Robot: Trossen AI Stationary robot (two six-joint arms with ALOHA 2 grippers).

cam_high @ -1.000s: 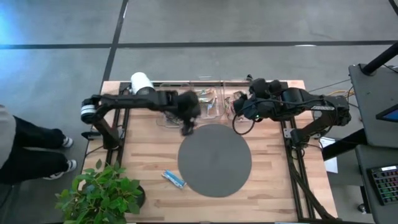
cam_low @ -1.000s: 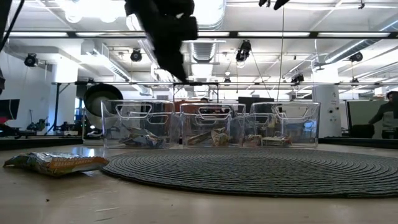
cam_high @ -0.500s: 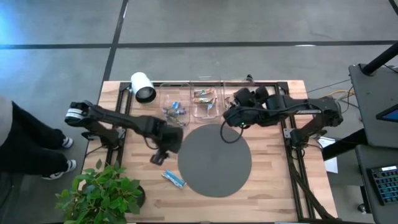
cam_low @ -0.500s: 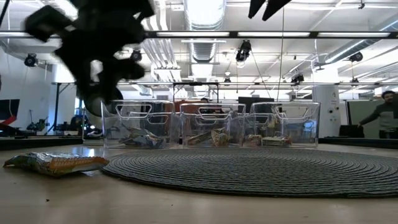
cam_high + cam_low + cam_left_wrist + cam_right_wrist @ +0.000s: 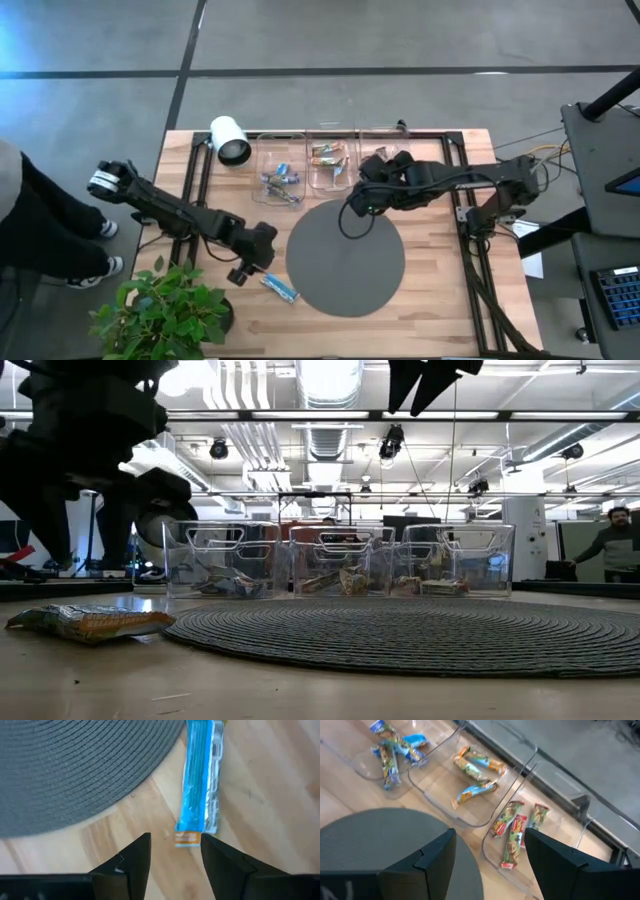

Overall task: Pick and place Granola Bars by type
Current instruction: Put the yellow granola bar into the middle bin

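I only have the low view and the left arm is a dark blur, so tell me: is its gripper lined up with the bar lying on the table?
Observer: Yes. The left gripper is open, with the blue bar just ahead of its fingertips.
Operator: Is that bar on the mat?
Observer: No, it lies on bare wood beside the grey mat.
Operator: Where's the right gripper?
Observer: The right gripper is open and empty over the mat's far edge.

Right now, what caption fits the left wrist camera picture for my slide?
Open left gripper poised over a blue granola bar lying on the wooden table beside the gray mat.
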